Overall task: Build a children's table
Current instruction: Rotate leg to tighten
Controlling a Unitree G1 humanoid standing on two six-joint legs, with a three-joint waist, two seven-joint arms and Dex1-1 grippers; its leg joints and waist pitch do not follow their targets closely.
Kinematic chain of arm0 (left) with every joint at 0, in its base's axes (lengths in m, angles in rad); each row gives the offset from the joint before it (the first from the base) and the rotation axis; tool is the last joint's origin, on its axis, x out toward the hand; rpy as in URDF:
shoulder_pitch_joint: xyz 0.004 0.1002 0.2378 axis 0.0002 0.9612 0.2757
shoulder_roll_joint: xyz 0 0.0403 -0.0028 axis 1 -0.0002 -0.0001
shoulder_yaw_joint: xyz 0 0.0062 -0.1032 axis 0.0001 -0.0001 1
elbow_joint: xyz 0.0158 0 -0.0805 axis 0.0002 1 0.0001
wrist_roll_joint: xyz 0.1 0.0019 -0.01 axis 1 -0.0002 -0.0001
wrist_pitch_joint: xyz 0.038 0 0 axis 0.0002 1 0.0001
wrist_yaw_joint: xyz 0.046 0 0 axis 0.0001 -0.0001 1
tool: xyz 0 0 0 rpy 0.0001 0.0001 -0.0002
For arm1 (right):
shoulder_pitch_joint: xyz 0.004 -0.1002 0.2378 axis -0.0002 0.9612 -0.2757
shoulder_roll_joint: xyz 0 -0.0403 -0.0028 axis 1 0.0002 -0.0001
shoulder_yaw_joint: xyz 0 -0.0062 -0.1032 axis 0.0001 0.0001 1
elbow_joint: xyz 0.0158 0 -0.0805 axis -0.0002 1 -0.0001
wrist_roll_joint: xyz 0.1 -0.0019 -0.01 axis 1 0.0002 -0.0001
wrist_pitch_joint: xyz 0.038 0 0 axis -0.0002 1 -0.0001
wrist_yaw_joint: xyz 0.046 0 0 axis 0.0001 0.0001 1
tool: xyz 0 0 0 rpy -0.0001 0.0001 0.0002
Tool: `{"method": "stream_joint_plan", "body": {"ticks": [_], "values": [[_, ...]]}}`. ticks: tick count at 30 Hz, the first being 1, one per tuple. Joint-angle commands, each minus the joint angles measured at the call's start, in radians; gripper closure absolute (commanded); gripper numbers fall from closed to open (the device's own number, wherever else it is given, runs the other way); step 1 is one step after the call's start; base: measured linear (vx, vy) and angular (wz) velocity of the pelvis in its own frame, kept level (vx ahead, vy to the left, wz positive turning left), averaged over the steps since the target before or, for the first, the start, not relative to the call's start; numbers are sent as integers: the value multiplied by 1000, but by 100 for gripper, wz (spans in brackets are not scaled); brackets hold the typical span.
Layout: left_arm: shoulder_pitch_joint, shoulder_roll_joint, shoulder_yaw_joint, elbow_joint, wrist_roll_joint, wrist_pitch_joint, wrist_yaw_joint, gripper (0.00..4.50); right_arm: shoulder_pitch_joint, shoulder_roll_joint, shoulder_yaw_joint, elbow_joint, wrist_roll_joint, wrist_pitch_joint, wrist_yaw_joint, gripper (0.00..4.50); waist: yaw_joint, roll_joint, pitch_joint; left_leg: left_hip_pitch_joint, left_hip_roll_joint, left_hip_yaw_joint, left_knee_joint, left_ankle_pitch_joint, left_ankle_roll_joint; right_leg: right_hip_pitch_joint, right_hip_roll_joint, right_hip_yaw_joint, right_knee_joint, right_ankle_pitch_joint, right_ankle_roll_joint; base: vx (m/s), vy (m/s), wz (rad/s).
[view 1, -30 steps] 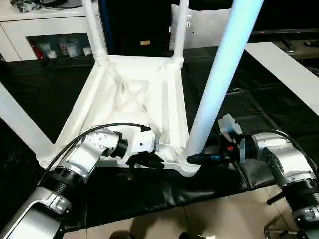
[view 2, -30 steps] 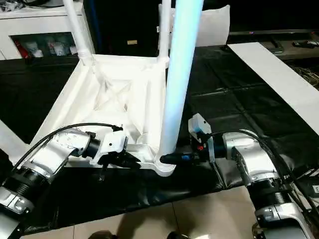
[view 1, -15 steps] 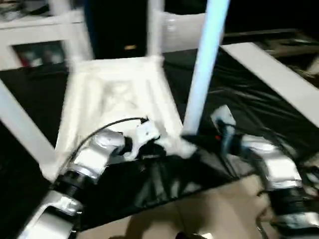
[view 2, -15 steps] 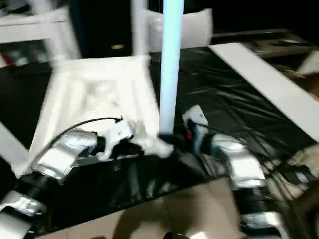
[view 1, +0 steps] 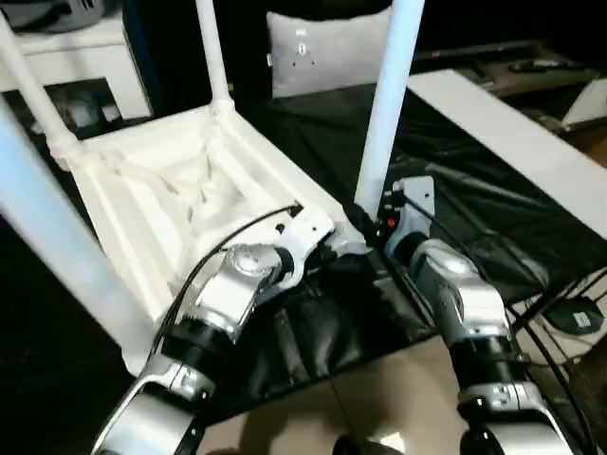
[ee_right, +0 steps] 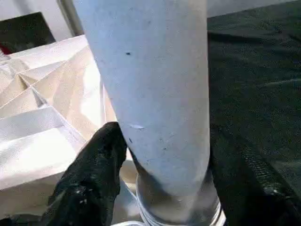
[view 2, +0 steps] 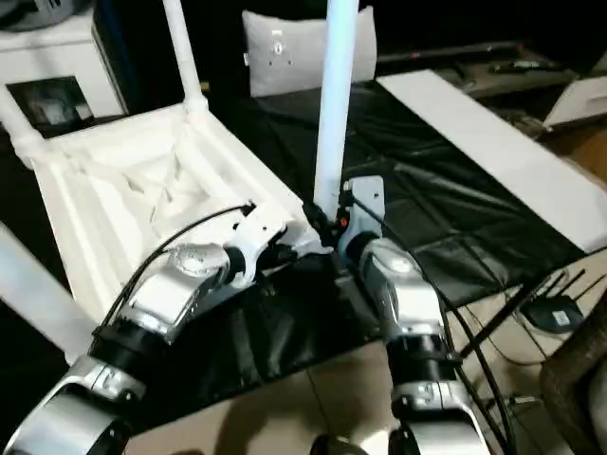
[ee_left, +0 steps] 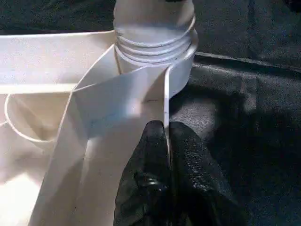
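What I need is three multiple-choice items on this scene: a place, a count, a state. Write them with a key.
1. The white ribbed plastic table top lies on:
A. the black-covered work table
B. the floor
C. a cabinet

2. White tapered tube legs standing up from it:
A. two
B. three
C. four

3. The left gripper jaws are:
A. wide open
B. shut on the top's thin rim
C. shut on a leg

Key: 1 A, black cover lies under the top; 2 C, one leg rises at each corner; 3 B, the wrist view shows the rim pinched.
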Motion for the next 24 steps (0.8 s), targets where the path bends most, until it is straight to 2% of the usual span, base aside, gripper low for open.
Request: {"method": "stream_joint_plan", "body": {"ticks": [1,2,5,6,8,10,14,16,18,21,24], "values": [[-33,-3,2,-49,-6,-48,-11,450,14,3,35,-6,11,11,35,133,6,-12,-76,-16,24,-5,-70,-86,87,70,-75,61,-93,-475,49,0,0,0],[-29,7,-2,-52,-4,-54,-24,450,20,-18,39,-11,5,-7,57,125,5,-12,-77,-18,27,-6,-72,-71,91,72,-75,63,-86,-433,28,0,0,0],[-21,37,-18,-50,1,-88,-57,450,30,-69,40,-10,1,-53,118,99,9,-13,-78,-16,27,-2,-72,-60,105,71,-77,70,-80,-395,-3,0,0,0],[-9,73,-36,-50,1,-130,-111,450,41,-127,51,-17,2,-111,209,87,12,-13,-80,-20,25,0,-71,-43,116,75,-77,72,-74,-372,-15,0,0,0],[-5,83,-42,-49,0,-151,-130,450,44,-143,55,-20,4,-122,236,73,15,-14,-83,-22,27,0,-69,-20,128,75,-76,75,-67,-341,-22,0,0,0],[7,120,-55,-49,-6,-181,-196,450,57,-209,78,-39,7,-148,347,56,21,-11,-84,-24,27,0,-67,6,148,77,-75,75,-60,-308,-34,0,0,0],[17,154,-68,-48,-13,-209,-254,450,69,-265,104,-55,10,-170,448,20,32,-11,-83,-21,33,1,-67,20,161,74,-74,77,-56,-293,-51,0,0,0],[29,210,-91,-42,-25,-304,-364,450,77,-335,130,-61,27,-209,584,5,38,-11,-84,-19,37,0,-67,22,161,72,-75,77,-54,-289,-66,0,0,0],[29,228,-101,-38,-30,-327,-405,450,76,-356,139,-59,36,-227,635,5,42,-15,-85,-19,39,0,-67,23,168,70,-76,80,-51,-282,-70,0,0,0],[24,270,-125,-19,-32,-394,-500,450,73,-402,166,-56,69,-233,783,5,55,-15,-82,-18,39,4,-67,12,173,68,-75,81,-50,-299,-74,0,0,0],[20,295,-140,-12,-43,-437,-579,450,66,-419,188,-41,68,-237,848,31,65,-15,-80,-16,41,6,-68,-6,154,67,-76,81,-55,-332,-65,0,0,0]]}}
